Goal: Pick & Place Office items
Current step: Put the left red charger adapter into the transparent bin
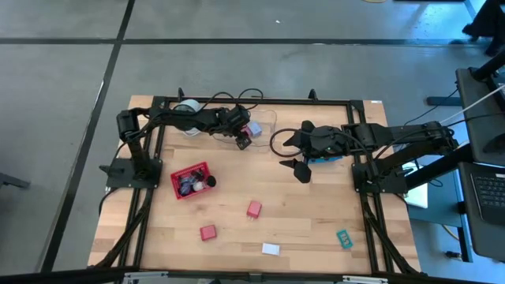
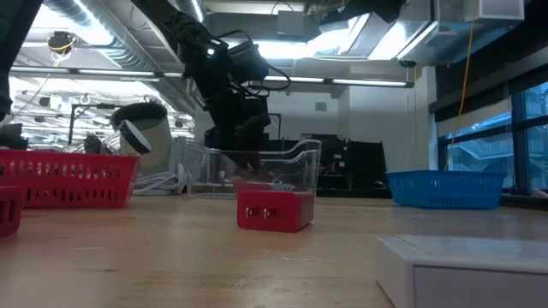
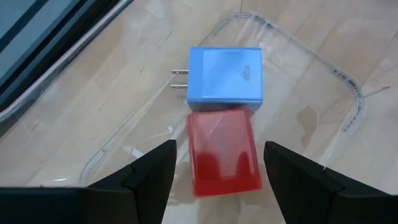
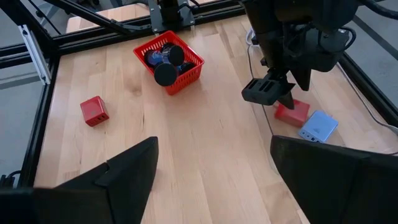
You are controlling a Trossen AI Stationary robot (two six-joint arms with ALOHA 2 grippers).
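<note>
My left gripper [image 1: 243, 142] hangs open over the clear tray [image 3: 292, 50] at the table's far side. In the left wrist view its fingers stand on either side of a red block [image 3: 224, 152] that lies on the tray floor against a pale blue plug cube [image 3: 225, 74]. The right wrist view shows the left gripper [image 4: 267, 92] just above that red block [image 4: 292, 112]. My right gripper [image 1: 293, 154] is open and holds nothing, hovering near the blue tray [image 1: 325, 158]. Loose on the table are two red blocks [image 1: 253, 209] [image 1: 207, 232], a white block [image 1: 271, 249] and a green tag [image 1: 344, 237].
A red tray [image 1: 180, 175] with black cylinders [image 4: 166, 73] stands left of centre. A round black-and-white object [image 1: 188, 106] and cables lie at the far edge. A dark frame runs around the table. Bare wood lies between the trays and the loose pieces.
</note>
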